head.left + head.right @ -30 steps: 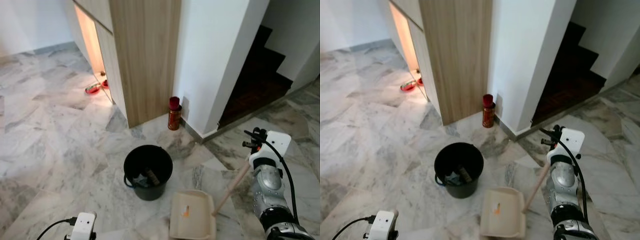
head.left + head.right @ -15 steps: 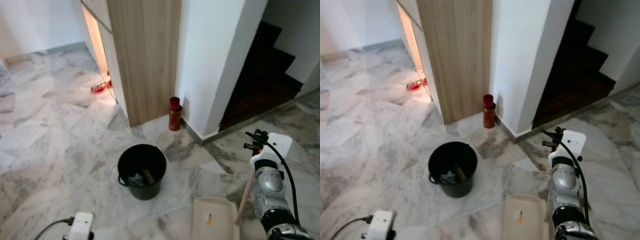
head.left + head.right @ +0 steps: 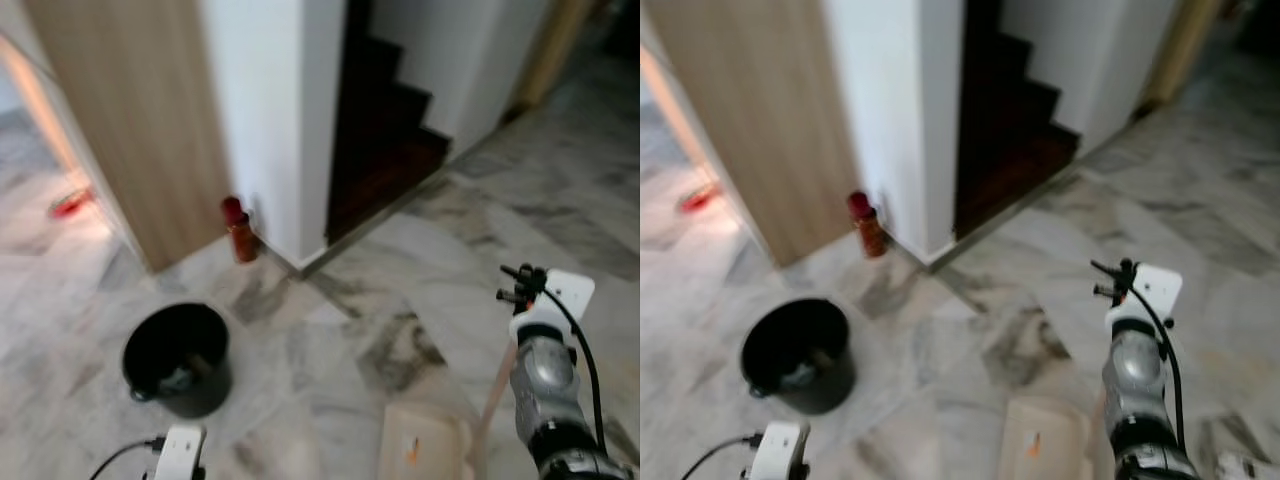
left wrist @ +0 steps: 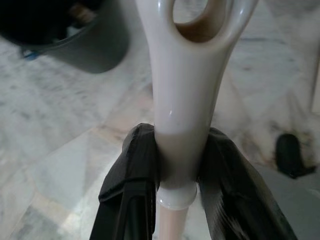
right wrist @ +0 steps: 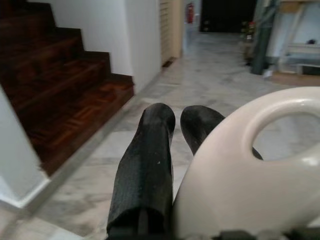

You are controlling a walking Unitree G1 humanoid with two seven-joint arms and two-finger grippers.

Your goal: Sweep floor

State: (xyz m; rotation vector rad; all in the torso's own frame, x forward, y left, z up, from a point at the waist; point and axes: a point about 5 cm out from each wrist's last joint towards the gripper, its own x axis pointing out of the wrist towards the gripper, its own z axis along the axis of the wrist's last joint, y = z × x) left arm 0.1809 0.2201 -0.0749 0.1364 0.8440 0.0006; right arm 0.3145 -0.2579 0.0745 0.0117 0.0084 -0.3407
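Observation:
In the left wrist view my left gripper (image 4: 181,150) is shut on a cream broom handle (image 4: 184,100) that ends in a hanging loop, held over the marble floor. My right gripper (image 5: 179,117) is shut on the looped cream handle (image 5: 250,175) of a dustpan. From the head, the cream dustpan (image 3: 420,447) lies low on the floor at the lower right, with an orange scrap on it. Its pale stick (image 3: 495,385) rises beside my silver right arm (image 3: 545,375). The left wrist's white camera box (image 3: 181,450) shows at the bottom left.
A black bucket (image 3: 178,358) with rubbish inside stands on the floor at the left. A red bottle (image 3: 238,230) stands at the foot of the white wall corner. Dark wooden stairs (image 3: 385,140) rise behind it. A wooden cabinet (image 3: 130,130) stands at the far left, and marble floor stretches away to the right.
The camera has swung to the right, so the bucket and cabinet now sit further left and the stairs are central. The dustpan ended up further from the bucket, still beside my right arm.

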